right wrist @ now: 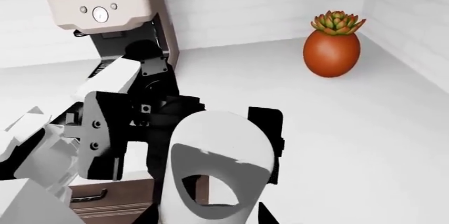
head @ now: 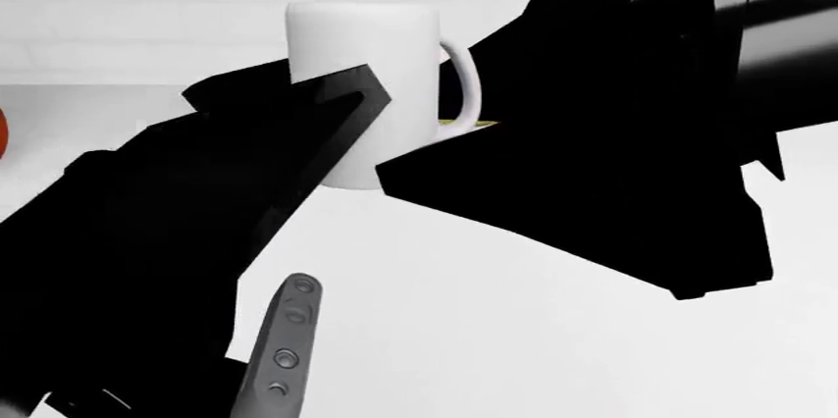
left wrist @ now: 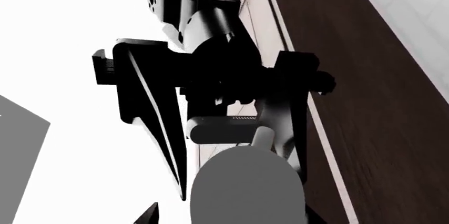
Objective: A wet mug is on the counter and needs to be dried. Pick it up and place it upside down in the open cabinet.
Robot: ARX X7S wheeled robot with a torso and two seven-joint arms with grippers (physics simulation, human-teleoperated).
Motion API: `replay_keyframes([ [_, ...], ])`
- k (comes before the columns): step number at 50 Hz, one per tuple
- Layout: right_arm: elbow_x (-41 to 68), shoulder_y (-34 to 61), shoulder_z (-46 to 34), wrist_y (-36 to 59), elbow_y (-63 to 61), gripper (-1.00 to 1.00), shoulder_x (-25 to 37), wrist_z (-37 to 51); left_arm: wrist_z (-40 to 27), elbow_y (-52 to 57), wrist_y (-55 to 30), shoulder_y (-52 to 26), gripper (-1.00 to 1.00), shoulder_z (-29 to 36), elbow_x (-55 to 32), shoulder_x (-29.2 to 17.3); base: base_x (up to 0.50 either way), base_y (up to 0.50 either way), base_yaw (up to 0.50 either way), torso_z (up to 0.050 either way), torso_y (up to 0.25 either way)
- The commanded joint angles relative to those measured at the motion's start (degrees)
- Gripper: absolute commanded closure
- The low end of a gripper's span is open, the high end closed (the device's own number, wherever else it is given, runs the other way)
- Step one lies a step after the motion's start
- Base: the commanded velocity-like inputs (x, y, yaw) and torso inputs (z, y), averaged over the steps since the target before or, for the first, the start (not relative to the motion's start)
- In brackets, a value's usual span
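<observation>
Both arms met at the mug (head: 364, 84), held upright above the counter (head: 524, 339): the left gripper (head: 343, 124) was clamped across its body while the right gripper (head: 452, 138) closed on the handle side, seemingly a handover for flipping it

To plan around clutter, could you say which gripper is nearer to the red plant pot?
Left. The left gripper is on the side of the mug facing the red plant pot; the right gripper is beyond it, at its handle.
</observation>
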Motion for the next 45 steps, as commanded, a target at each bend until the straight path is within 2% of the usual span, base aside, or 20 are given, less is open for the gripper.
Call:
replay_keyframes([
  [1, 2.3, 0.7, -0.4, 0.4, -0.6, 1.0, 2.6, 2.8, -0.5, -0.2, -1.0, 1.1, -1.0, 0.2, 2.6, 0.3, 0.0, 0.0, 0.0, 0.0, 0.0],
  [13, 4.6, 2.9, -1.6, 2.7, -1.1, 1.0, 7.4, 5.3, -1.2, -0.4, -1.0, -0.2, -1.0, -1.4, 1.0, -1.7, 0.0, 0.0, 0.0, 0.0, 0.0],
  [24, 10.3, 8.2, -3.0, 4.1, -0.9, 1.0, 14.9, 10.8, -1.0, -1.0, -2.3, 0.5, -1.0, -1.8, 0.7, -2.6, 0.0, 0.0, 0.0, 0.0, 0.0],
  [32, 13.1, 11.9, -4.9, 0.0, -2.9, 1.0, 15.7, 20.4, 2.0, -3.2, -6.1, 4.6, -1.0, -0.2, 1.8, -1.5, 0.0, 0.0, 0.0, 0.0, 0.0],
  [38, 15.7, 14.0, -7.3, -3.6, -6.4, 1.0, 16.1, 29.9, 5.3, -7.3, -12.0, 8.6, -1.0, 0.4, 3.3, 2.0, 0.0, 0.0, 0.0, 0.0, 0.0],
  [45, 18.8, 13.7, -8.2, -12.8, -11.8, 1.0, 17.2, 42.6, 4.3, -9.6, -15.2, 11.7, -1.0, -0.1, 0.2, 4.5, 0.0, 0.0, 0.0, 0.0, 0.0],
])
